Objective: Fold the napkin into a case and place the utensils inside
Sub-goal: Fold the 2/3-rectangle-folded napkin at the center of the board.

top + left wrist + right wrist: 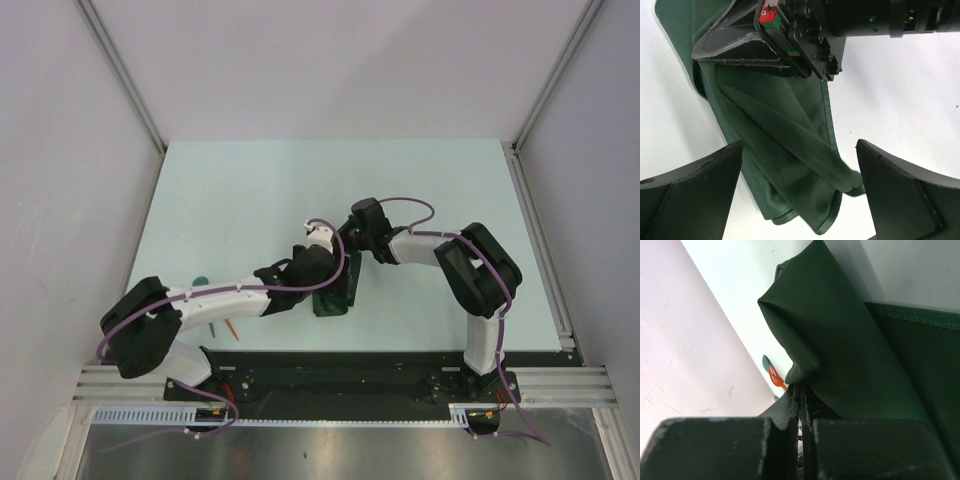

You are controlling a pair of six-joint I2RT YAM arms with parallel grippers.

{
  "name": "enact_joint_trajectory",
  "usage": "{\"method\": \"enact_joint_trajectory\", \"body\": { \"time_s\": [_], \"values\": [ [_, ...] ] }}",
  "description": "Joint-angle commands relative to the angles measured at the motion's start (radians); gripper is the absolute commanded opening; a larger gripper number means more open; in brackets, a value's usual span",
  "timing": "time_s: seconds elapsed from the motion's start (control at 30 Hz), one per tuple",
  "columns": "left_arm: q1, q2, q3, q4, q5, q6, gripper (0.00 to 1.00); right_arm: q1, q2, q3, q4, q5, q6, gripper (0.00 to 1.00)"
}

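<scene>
The dark green napkin (790, 145) lies folded into a long, loose strip on the table, its bottom hems uneven. My left gripper (799, 150) hovers over its lower end, open, one finger on each side and not touching the cloth. My right gripper (801, 390) is shut on a raised fold of the napkin (840, 340); from the left wrist it shows at the strip's upper end (715, 50). In the top view both grippers meet over the napkin (333, 300). The utensils lie apart from it at the left: a teal one (200, 281) and an orange-red one (230, 329).
The pale table (250, 190) is walled by grey panels at left, right and back. A metal rail (540, 240) runs along the right edge. The arms' black base plate (350, 375) spans the near edge. The left arm's link passes over the utensils.
</scene>
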Motion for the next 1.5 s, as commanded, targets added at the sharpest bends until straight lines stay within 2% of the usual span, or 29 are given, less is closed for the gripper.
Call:
{"method": "enact_joint_trajectory", "body": {
  "time_s": [0.0, 0.1, 0.2, 0.3, 0.33, 0.5, 0.6, 0.63, 0.8, 0.87, 0.9, 1.07, 1.23, 1.4, 1.47],
  "values": [
    [-0.008, 0.049, 0.082, -0.104, -0.010, -0.086, 1.00, 0.007, -0.013, 0.039, -0.014, 0.028, -0.005, 0.00],
    [-0.010, 0.069, 0.080, -0.087, 0.001, -0.085, 0.98, 0.005, -0.010, 0.042, -0.016, 0.030, -0.003, 0.00],
    [-0.010, 0.074, 0.076, -0.082, 0.010, -0.074, 0.91, 0.004, -0.011, 0.040, -0.017, 0.035, -0.002, 0.00],
    [-0.010, 0.060, 0.069, -0.090, 0.010, -0.059, 0.79, 0.001, -0.013, 0.035, -0.020, 0.041, -0.006, 0.00],
    [-0.008, 0.052, 0.065, -0.088, 0.009, -0.051, 0.73, -0.002, -0.013, 0.035, -0.020, 0.041, -0.011, 0.00],
    [-0.002, -0.003, 0.014, -0.078, 0.009, -0.031, 0.58, -0.005, -0.004, 0.037, -0.016, 0.032, -0.037, 0.00],
    [0.024, -0.027, -0.019, -0.056, 0.056, -0.027, 0.49, -0.011, 0.007, 0.034, 0.000, 0.007, -0.054, 0.01],
    [0.042, -0.037, -0.027, -0.053, 0.073, -0.024, 0.43, -0.013, 0.007, 0.034, 0.006, 0.007, -0.063, 0.01],
    [0.079, -0.040, -0.061, -0.018, 0.151, -0.001, 0.35, -0.024, 0.012, 0.020, 0.030, -0.007, -0.074, 0.03],
    [0.088, -0.035, -0.066, -0.010, 0.167, 0.010, 0.27, -0.027, 0.013, 0.023, 0.035, -0.010, -0.091, 0.05],
    [0.091, -0.035, -0.069, -0.007, 0.170, 0.012, 0.26, -0.028, 0.015, 0.022, 0.041, -0.016, -0.100, 0.06],
    [0.113, -0.040, -0.087, 0.002, 0.190, 0.021, 0.21, -0.051, -0.002, 0.038, 0.056, -0.064, -0.222, 0.36],
    [0.128, -0.041, -0.116, 0.011, 0.216, 0.022, 0.18, -0.093, -0.065, 0.069, -0.072, -0.107, -0.465, 0.57],
    [0.145, -0.040, -0.130, 0.042, 0.230, 0.021, 0.13, -0.126, -0.117, 0.135, -0.342, -0.041, -0.706, 0.62],
    [0.150, -0.040, -0.133, 0.046, 0.236, 0.021, 0.13, -0.157, -0.094, 0.150, -0.428, -0.021, -0.798, 0.59]
  ]
}}
